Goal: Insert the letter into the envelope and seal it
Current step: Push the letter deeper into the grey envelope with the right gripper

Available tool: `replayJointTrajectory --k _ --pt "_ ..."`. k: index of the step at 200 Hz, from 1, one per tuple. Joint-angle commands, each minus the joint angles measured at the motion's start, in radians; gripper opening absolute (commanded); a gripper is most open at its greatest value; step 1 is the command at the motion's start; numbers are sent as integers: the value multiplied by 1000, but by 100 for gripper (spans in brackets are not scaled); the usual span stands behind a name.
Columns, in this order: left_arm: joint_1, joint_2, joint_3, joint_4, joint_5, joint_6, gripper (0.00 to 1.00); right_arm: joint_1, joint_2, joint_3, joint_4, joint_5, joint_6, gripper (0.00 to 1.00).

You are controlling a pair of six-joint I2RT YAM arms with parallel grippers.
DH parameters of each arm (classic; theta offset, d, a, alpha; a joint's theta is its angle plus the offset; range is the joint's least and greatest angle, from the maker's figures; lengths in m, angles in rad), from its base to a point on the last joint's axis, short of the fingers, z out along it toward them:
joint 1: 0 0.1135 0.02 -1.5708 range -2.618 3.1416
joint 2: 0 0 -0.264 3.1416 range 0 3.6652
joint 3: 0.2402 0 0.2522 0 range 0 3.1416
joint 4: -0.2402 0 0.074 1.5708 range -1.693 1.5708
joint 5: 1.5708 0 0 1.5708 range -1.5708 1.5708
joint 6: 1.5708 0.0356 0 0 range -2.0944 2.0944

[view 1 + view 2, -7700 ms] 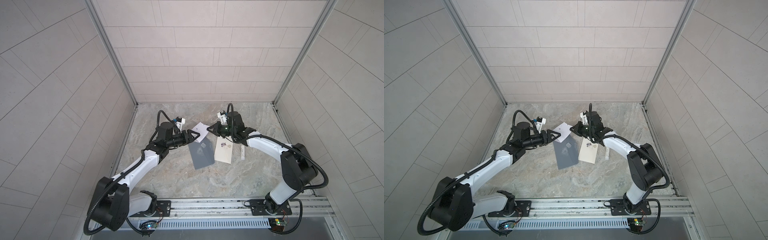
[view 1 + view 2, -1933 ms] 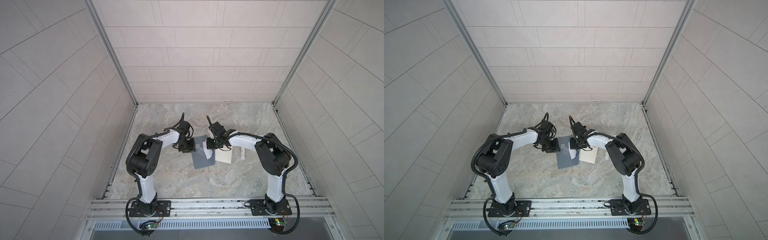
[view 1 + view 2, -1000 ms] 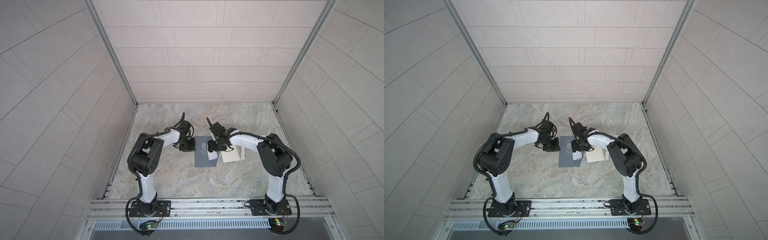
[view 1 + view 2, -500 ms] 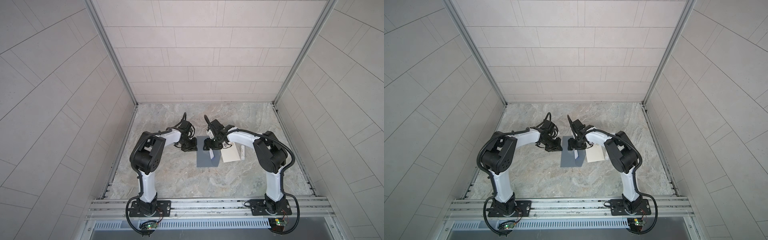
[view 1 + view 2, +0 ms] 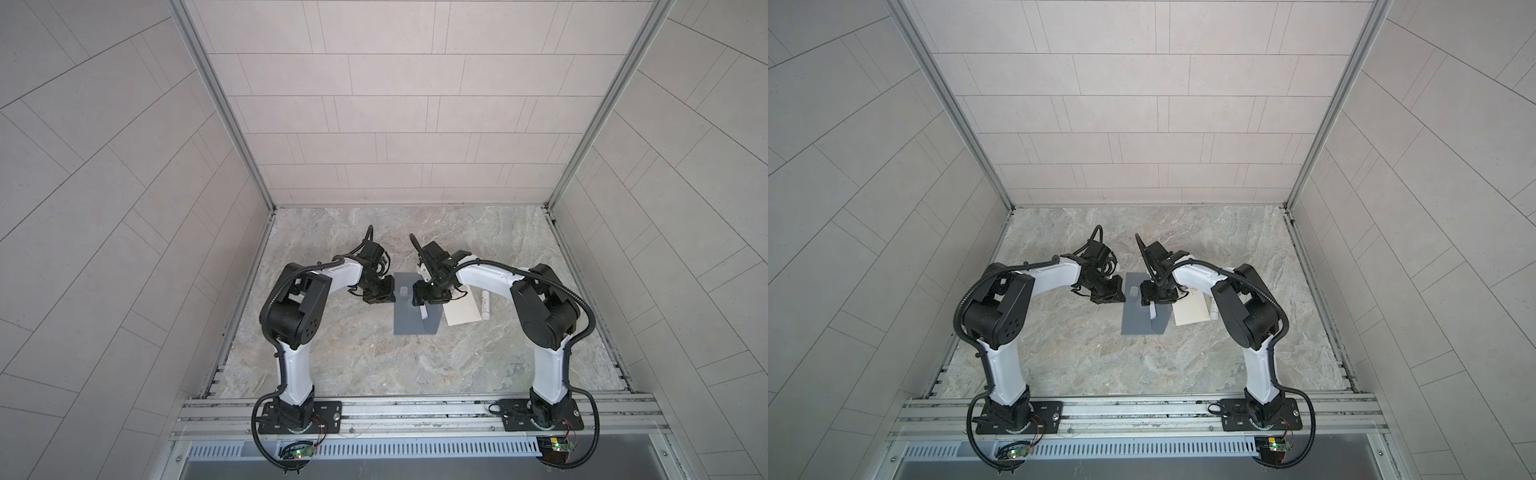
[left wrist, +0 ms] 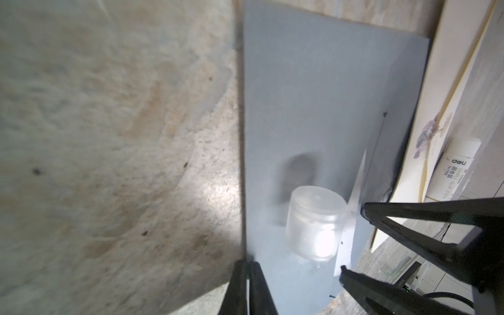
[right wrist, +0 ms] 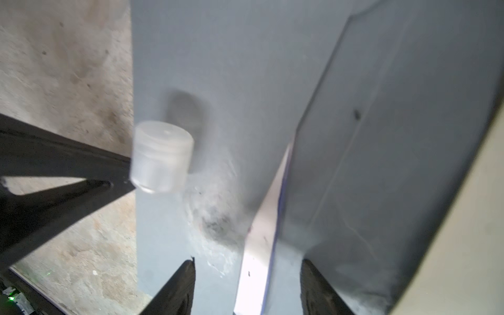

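Note:
The grey envelope (image 5: 411, 322) (image 5: 1138, 326) lies flat on the marble table in both top views. Only a narrow white strip of the letter (image 7: 261, 245) (image 5: 424, 323) shows, along the edge of the envelope's raised flap (image 7: 395, 136). My left gripper (image 6: 246, 268) (image 5: 388, 292) is shut on the envelope's left edge. My right gripper (image 7: 248, 275) (image 5: 424, 296) stands open over the envelope's middle, and the letter's strip runs between its fingers. A clear plastic cap (image 6: 313, 223) (image 7: 161, 158) (image 5: 402, 292) stands on the envelope between the two grippers.
A cream sheet with a flower print (image 5: 461, 316) (image 6: 450, 81) lies right of the envelope, partly under it. A white glue stick (image 5: 485, 305) (image 6: 455, 174) lies at the sheet's right side. Tiled walls close in the table on three sides.
The left gripper has shut on the envelope's left edge. The envelope has turned from slightly skewed to square with the table front. The right gripper stays open above it.

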Motion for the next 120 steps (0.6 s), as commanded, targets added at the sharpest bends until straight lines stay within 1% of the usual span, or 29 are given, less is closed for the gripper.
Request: replayJointTrajectory --k 1,41,120 --pt "-17 81 -67 -116 -118 11 8 2 -55 -21 -75 15 -20 63" --pt "-17 77 -69 -108 -108 13 8 2 -34 -41 -77 -49 -36 62" --pt "-19 85 -63 -110 -99 19 8 5 57 9 -29 -258 -57 59"
